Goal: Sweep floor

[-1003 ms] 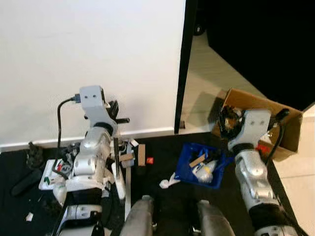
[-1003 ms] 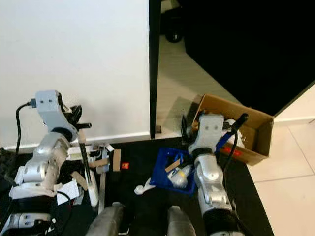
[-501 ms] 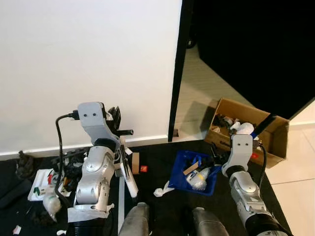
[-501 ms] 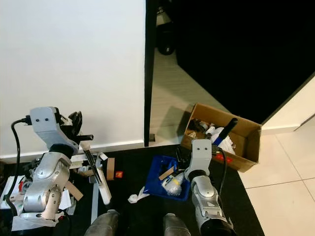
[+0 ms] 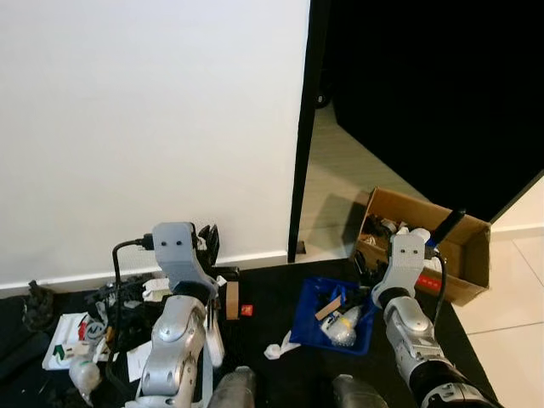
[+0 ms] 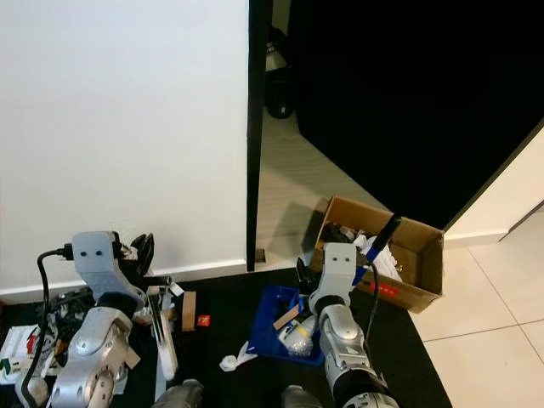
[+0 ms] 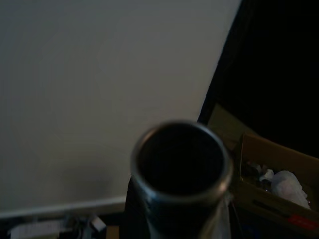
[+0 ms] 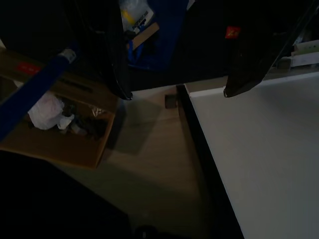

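Observation:
My left gripper (image 5: 208, 246) is raised near the white wall and shut on the broom handle, whose metal tube end (image 7: 180, 164) sits right in front of the left wrist camera. The broom's white lower part (image 6: 163, 340) slants down to the black mat. A blue dustpan (image 5: 333, 304) holding scraps and a bottle lies on the mat. Just beyond it hangs my right gripper (image 8: 175, 94), open with nothing between its fingers (image 8: 114, 59). The dustpan's blue handle (image 8: 35, 87) runs beside the gripper, outside the fingers.
An open cardboard box (image 5: 463, 263) of rubbish stands on the pale tiles at the right. A black door edge (image 5: 299, 170) ends the white wall. A red scrap (image 5: 246, 310), a cardboard strip (image 5: 232, 299) and crumpled paper (image 5: 276, 348) lie on the mat. Clutter (image 5: 76, 340) is piled at the left.
The whole picture has shifted, so the camera has moved. Against the box, my right gripper has come down a little, still beside the dustpan. The broom stays in my left gripper.

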